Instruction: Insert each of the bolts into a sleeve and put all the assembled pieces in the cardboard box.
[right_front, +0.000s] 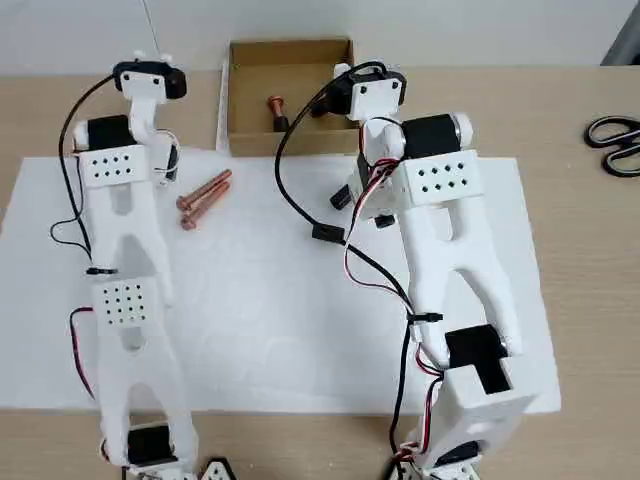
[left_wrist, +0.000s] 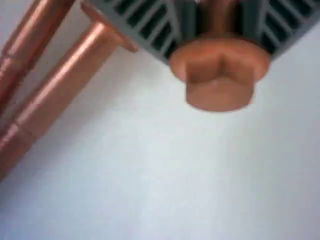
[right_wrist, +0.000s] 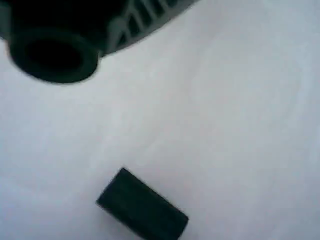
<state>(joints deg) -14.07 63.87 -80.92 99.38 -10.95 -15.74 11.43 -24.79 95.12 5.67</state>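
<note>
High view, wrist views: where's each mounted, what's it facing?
High view: fixed above, looking down on table, cardboard box, left arm, right arm.
Left wrist view: on left wrist, facing down at white sheet; own jaws hold a bolt.
Right wrist view: on right wrist, facing down at a loose sleeve; own jaws hold a sleeve.
Shared: loose bolts, in high and left wrist views.

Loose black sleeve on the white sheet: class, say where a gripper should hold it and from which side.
Probably the sleeve at its middle, from above, pinching across its curved sides: it lies on its side on the white sheet, both flanks free.
</note>
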